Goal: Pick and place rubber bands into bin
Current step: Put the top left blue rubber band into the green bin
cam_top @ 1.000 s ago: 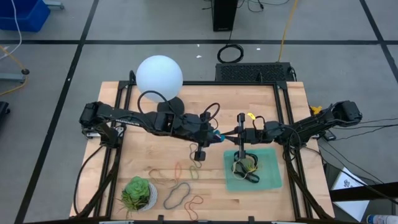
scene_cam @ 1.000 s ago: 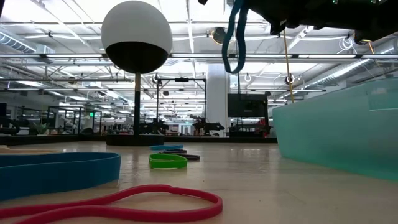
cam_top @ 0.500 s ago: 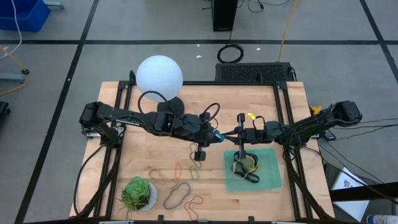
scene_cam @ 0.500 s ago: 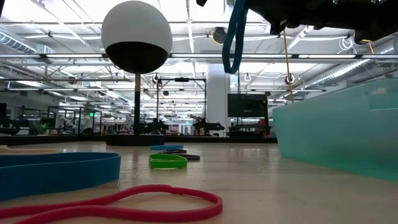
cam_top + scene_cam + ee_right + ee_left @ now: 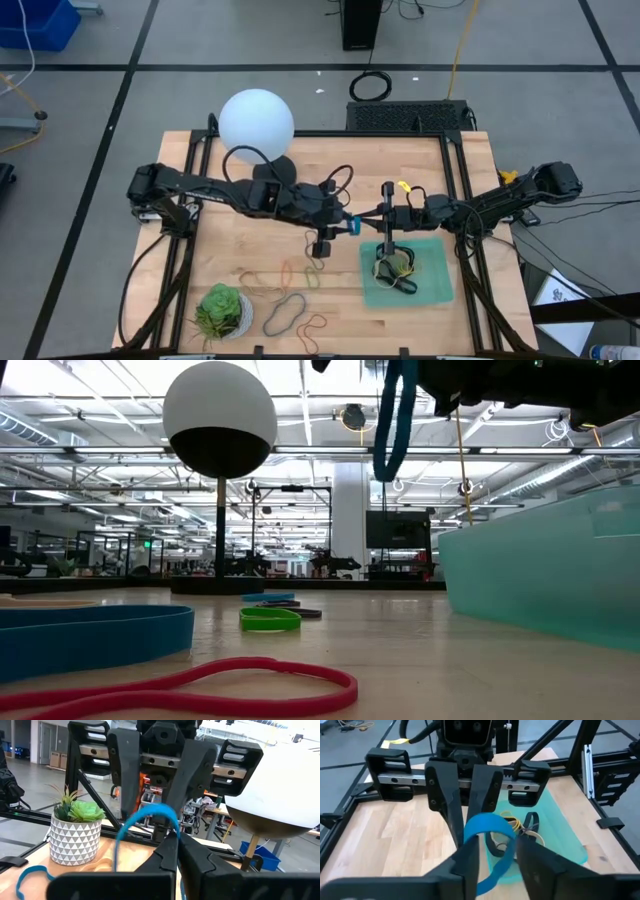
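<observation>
- The wooden counter (image 5: 250, 190) carries everything; both dark arms reach from its two sides and meet near the middle.
- A white globe lamp (image 5: 256, 120) stands at the far side of the counter.
- The mint-green bin (image 5: 435, 285) lies on the right half of the counter, with some rubber bands (image 5: 395, 272) already inside.
- A white pot with a green succulent (image 5: 222, 310) stands at the near left corner.
- The left claw (image 5: 345, 224) hovers just beside the bin's left edge, its fingers apart, with a blue band (image 5: 487, 827) draped over one finger.
- The right claw (image 5: 385, 213) faces it, fingers pressed together and clamped on the same blue band.
- More loose bands (image 5: 290, 310) lie on the counter between the pot and the bin.
</observation>
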You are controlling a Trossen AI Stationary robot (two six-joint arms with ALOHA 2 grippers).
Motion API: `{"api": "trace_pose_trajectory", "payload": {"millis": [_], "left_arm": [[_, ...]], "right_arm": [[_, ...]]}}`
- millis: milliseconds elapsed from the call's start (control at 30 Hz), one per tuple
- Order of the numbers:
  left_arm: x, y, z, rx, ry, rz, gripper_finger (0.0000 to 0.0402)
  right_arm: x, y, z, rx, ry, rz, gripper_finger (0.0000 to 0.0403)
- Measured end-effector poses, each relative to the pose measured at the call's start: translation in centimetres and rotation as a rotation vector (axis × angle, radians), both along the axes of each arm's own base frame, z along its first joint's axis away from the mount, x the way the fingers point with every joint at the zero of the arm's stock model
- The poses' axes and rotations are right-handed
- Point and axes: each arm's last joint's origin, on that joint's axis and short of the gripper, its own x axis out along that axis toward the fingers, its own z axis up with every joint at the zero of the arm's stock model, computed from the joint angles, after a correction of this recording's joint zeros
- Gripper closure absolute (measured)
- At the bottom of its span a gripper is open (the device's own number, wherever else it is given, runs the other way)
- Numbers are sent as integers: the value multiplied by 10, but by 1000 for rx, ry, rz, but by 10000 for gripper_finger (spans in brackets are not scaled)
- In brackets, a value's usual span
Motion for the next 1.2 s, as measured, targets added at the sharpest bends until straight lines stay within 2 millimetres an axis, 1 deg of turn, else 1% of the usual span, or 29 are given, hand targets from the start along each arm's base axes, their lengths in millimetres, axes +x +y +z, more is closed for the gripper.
{"api": "trace_pose_trajectory", "payload": {"millis": [100, 167, 367, 400, 500, 567, 633, 767, 867, 967, 1100, 1200], "left_arm": [[-11, 5, 8, 2, 22, 10, 239], [-20, 9, 20, -4, -6, 19, 228], [-55, 11, 52, -3, -43, 36, 216], [-62, 11, 54, -1, -50, 45, 215], [-81, 10, 54, -9, -72, 86, 215], [-94, 9, 45, -15, -77, 107, 215], [-107, 6, 40, -34, -144, 100, 215], [-138, 1, 19, -62, -241, 64, 215], [-159, -1, -7, -75, -287, 43, 215], [-179, 1, -35, -101, -324, 37, 215], [-200, 4, -70, -159, -357, 44, 215], [-213, 8, -90, -175, -368, 46, 215]], "right_arm": [[0, 0, 0, 0, 1, -19, 403], [-1, 0, 0, 0, 4, -22, 403], [-2, 0, 3, 3, -11, -21, 403], [-3, 0, 4, 3, -13, -20, 403], [-4, 1, 5, 3, -16, -17, 403], [-4, 2, 5, 1, -16, -13, 403], [-4, 2, 5, 0, -17, -13, 403], [-4, 2, 4, 4, -11, -12, 403], [-4, 2, 4, 8, -3, -12, 403], [-4, 2, 3, 23, 8, -7, 403], [-3, 3, -1, 22, 47, 0, 403], [-5, 5, -4, 48, 86, 7, 403]]}}
